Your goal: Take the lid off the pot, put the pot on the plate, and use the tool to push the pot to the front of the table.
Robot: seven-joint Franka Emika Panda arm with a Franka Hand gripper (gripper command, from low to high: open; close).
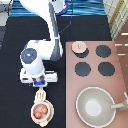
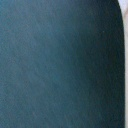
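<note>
lid (image 1: pixel 78 47) is already parked on the stove and the pot (image 1: pixel 41 111) sits on its plate (image 1: pixel 32 118), so the claw (image 1: pixel 39 85), pinching the tool (image 1: pixel 40 94), should push dead-centre.

Looks like a robot lab staged as a play kitchen: black table (image 1: pixel 12 60), brown stove panel (image 1: pixel 93 60), black burners (image 1: pixel 102 51), grey sink (image 1: pixel 92 106). Robot's tool (image 1: pixel 38 84) low over the table toward the exterior view's left.
</note>
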